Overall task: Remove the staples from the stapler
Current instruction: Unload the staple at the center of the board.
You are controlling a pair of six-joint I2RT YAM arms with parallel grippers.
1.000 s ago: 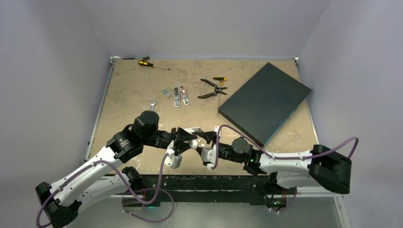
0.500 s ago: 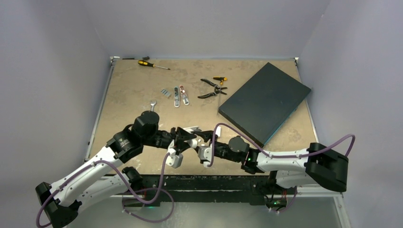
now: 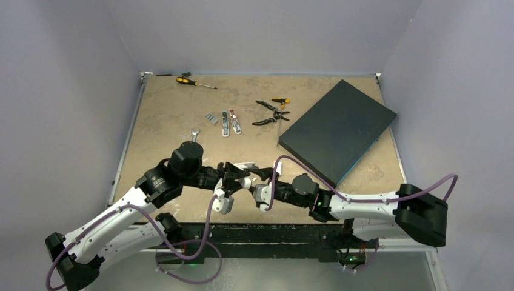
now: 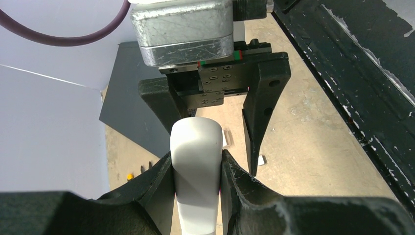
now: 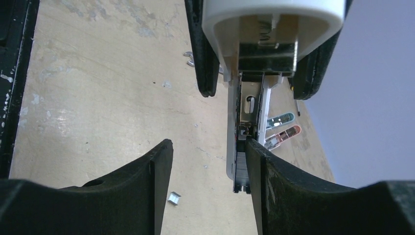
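My left gripper [image 3: 236,176] is shut on the white stapler [image 3: 246,165] and holds it above the table's near middle; the wrist view shows its body [image 4: 195,181] clamped between both fingers. The stapler hangs open, its metal magazine [image 5: 243,147] pointing at my right gripper [image 5: 208,147]. That gripper is open and empty, its right finger against the magazine's side. A dark strip of staples [image 5: 242,171] lies in the channel. A tiny loose staple piece [image 5: 173,198] lies on the table below, also in the left wrist view [image 4: 262,160]. A grey staple block [image 3: 211,118] lies further back.
A dark board [image 3: 336,130] lies at the back right. Pliers [image 3: 271,113], two small clip-like tools [image 3: 230,123], a wrench [image 3: 194,134] and a yellow-handled screwdriver [image 3: 194,82] lie toward the back. The black front rail [image 4: 357,93] runs along the near edge.
My right arm has shifted slightly left and back right, staying open at the stapler. My left gripper has held the stapler still.
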